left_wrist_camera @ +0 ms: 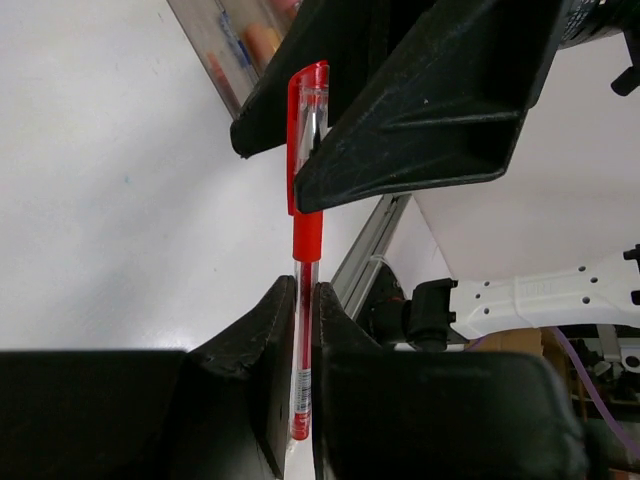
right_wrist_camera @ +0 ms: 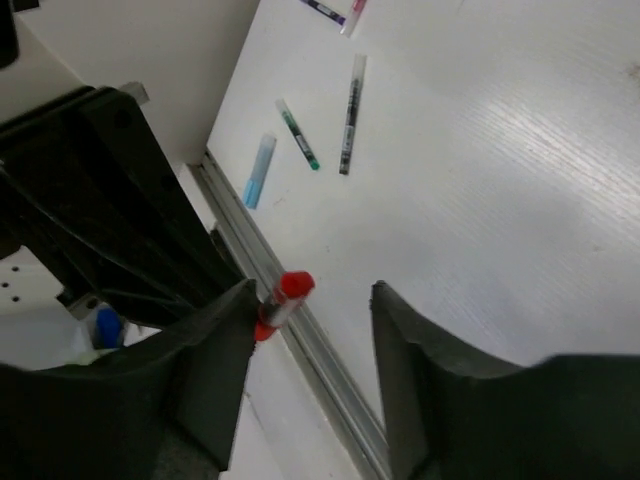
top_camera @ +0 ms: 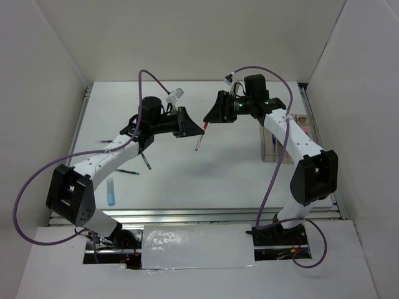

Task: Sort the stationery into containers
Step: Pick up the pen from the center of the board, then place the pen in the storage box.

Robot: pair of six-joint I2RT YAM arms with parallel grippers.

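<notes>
While pinched by left gripper (left_wrist_camera: 303, 297), red pen (left_wrist_camera: 307, 235) inside right gripper (right_wrist_camera: 314, 293).

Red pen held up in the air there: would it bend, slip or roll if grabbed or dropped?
Probably stiff: the red pen stands straight though the left gripper pinches only the middle. Its smooth clear barrel may slip or pivot in that grip. Being thin and round, it would likely roll on the table, though its cap clip might check that.

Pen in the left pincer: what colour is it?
Red pen; left wrist view shows it best.
</notes>
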